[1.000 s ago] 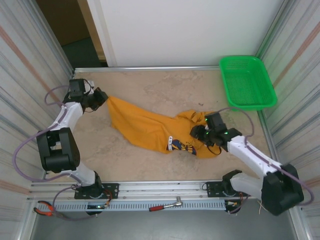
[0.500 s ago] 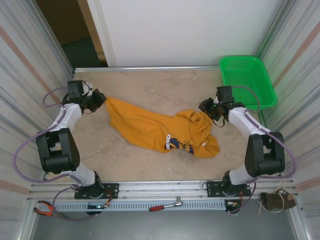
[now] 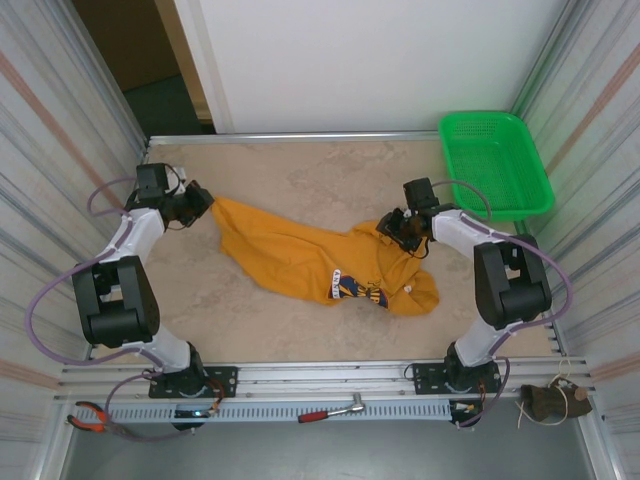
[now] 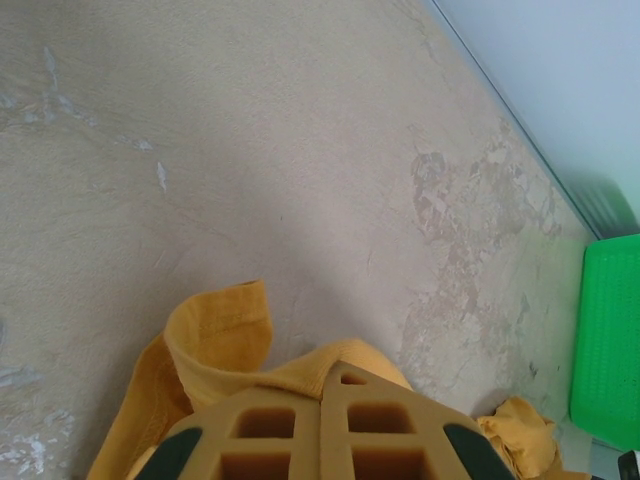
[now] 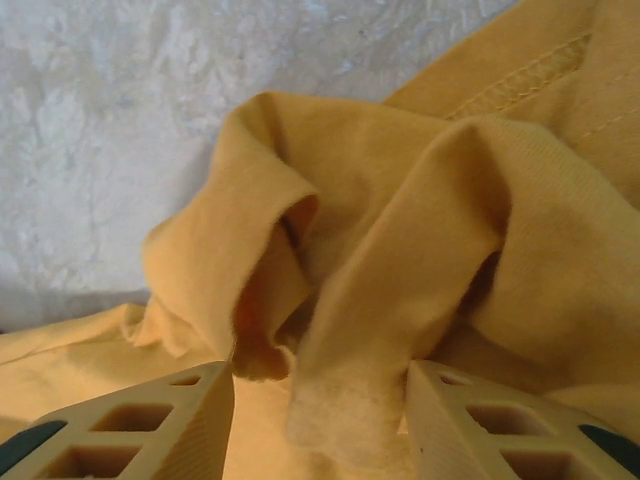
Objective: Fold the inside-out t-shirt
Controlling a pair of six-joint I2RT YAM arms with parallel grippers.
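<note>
So the t-shirt (image 3: 300,255) sprawls across the middle of the table (image 3: 330,175), one end at the left gripper (image 3: 205,198) on the frame's left, the other by the right gripper (image 3: 392,228) right of centre. The basket (image 3: 480,116) sits in the upper right corner. A wrench (image 3: 335,410) and pliers (image 3: 88,418) lie along the bottom, below the rail (image 3: 300,372).

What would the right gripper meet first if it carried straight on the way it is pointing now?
The bunched fold of the t-shirt: the right gripper stands open with that raised fold just ahead, between its fingers. How near it is, is hard to judge.
</note>
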